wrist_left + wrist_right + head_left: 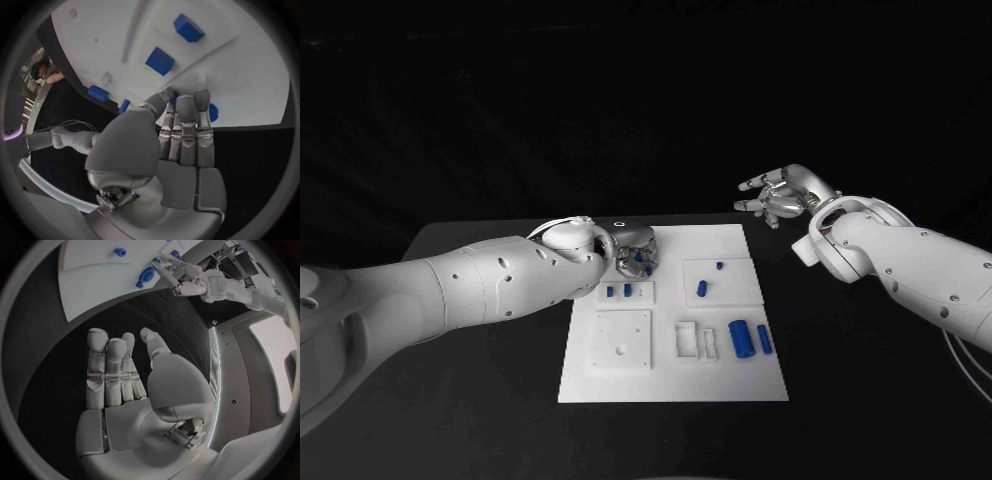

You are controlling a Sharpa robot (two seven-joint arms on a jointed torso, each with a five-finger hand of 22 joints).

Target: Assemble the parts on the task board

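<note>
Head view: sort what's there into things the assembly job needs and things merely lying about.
Job:
- board
- blue parts: large cylinder, bar, peg, pair
- left hand, fingers over a blue part

Lying about:
- nothing loose; just the table
- right hand, raised off the board, holding nothing

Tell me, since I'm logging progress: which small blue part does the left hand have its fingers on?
The small blue part at the white task board's far-left corner, under the left hand's fingers; the other blue pieces lie untouched.
</note>
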